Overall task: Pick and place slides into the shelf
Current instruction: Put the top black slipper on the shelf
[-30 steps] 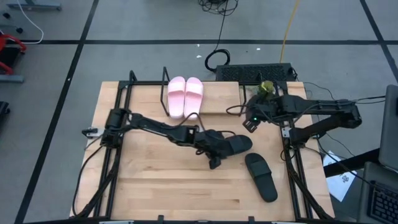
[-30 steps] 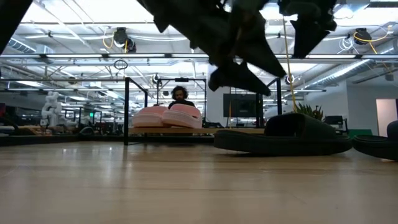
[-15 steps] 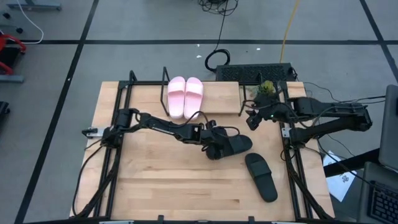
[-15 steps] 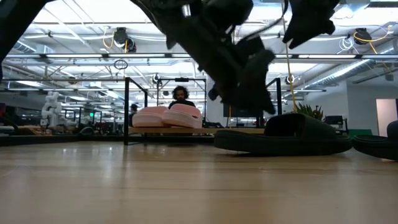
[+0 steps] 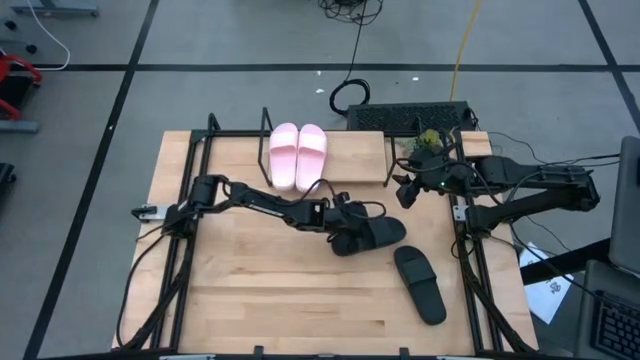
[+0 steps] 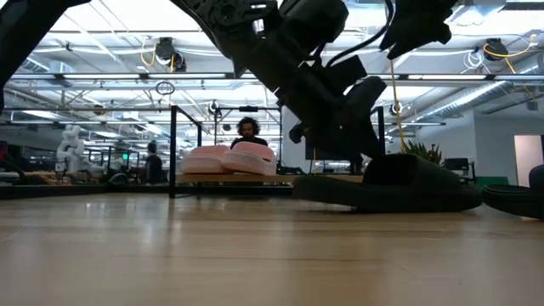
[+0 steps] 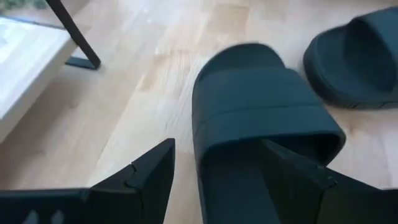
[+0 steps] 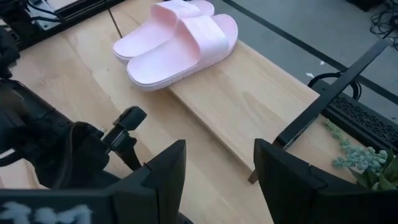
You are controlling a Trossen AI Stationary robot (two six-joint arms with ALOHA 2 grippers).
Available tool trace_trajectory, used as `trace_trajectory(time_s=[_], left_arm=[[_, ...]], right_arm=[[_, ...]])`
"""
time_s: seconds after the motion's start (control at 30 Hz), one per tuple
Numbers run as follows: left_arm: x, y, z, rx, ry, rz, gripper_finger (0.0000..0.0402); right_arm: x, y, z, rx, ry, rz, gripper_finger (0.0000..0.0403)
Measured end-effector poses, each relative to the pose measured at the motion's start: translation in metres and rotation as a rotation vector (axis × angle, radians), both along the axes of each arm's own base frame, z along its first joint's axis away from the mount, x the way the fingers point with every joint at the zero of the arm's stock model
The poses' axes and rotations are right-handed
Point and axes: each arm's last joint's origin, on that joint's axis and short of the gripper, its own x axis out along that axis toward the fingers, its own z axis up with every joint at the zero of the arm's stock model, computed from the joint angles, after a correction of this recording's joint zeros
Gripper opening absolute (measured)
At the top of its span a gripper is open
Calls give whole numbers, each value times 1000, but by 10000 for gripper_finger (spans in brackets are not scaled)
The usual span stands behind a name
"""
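Observation:
A black slide (image 5: 378,233) lies flat on the table, and in the left wrist view its strap (image 7: 261,106) faces me. My left gripper (image 5: 345,240) is open and low at the slide's heel end. One finger (image 7: 149,180) is outside the side wall and the other finger (image 7: 292,180) is over the footbed. A second black slide (image 5: 420,284) lies toward the near right. The pale pink pair (image 5: 298,155) sits on the shelf board (image 5: 355,157). My right gripper (image 5: 402,195) hovers open, raised near the shelf's right end. My left gripper (image 7: 217,149) comes at the black slide's heel end (image 7: 230,186) slanting down from the table's left, with its open fingers astride one side wall. I cannot tell whether either finger touches the slide, which lies flat on the table.
The shelf's black rod frame (image 8: 336,93) rises at the board's right end. A small green plant (image 5: 428,141) and a dark keyboard-like block (image 5: 410,115) sit behind it. Bare board (image 8: 249,99) lies right of the pink pair. A person (image 6: 246,132) shows far behind the table.
My left gripper came down and moved toward the far edge, from just near of the black slide to its heel end, turning to point along it. My right gripper drew back a little toward the table's far right. The slides stayed where they were.

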Motion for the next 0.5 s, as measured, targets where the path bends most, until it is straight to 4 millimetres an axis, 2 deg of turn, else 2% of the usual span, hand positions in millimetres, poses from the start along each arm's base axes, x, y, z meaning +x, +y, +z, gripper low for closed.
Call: trace_trajectory(time_s=[0.5], left_arm=[[3, 0, -5, -5, -24, -10, 227]], right_arm=[[1, 0, 1, -16, -9, 11, 180]])
